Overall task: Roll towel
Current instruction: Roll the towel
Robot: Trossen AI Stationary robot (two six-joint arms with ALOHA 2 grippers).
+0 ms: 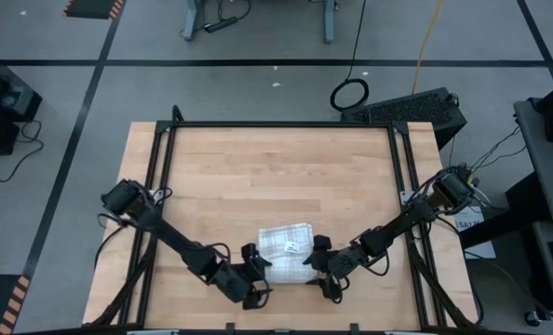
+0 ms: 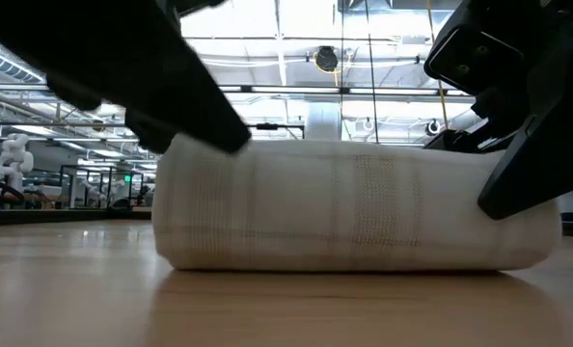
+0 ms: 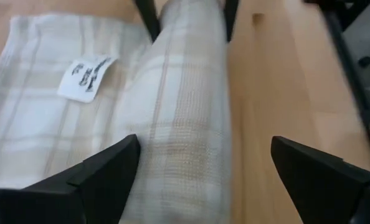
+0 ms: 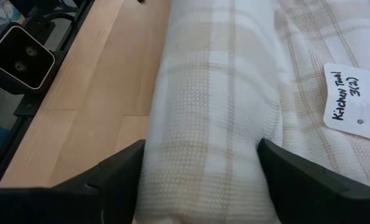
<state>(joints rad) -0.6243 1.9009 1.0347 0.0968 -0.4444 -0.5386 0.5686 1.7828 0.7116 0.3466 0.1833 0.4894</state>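
Note:
The towel (image 1: pixel 286 247) lies near the table's near edge, white with a tan check. Its near part is rolled into a thick roll (image 2: pixel 354 202) that rests on the wood. The far part lies flat, with a white label (image 4: pixel 356 102) on top. My right gripper (image 4: pixel 202 146) is shut on the roll's right end. My left gripper (image 3: pixel 205 144) stands open over the roll's left end. The roll passes between its fingers, close beside one finger (image 3: pixel 110 171) and well clear of the other (image 3: pixel 316 177). My right gripper pinches the roll's right end (image 4: pixel 203 130) between its two fingers, one on the near side and one on the far side. The fingers slant down from the table's right and lie across the roll, which rests on the table. Whether my left gripper touches the roll, I cannot tell.
Black frame rails (image 1: pixel 409 195) run along the table's left and right sides. A small camera box (image 4: pixel 20 56) sits at the near edge. Bare wood (image 1: pixel 258 177) stretches beyond the towel toward the far edge.

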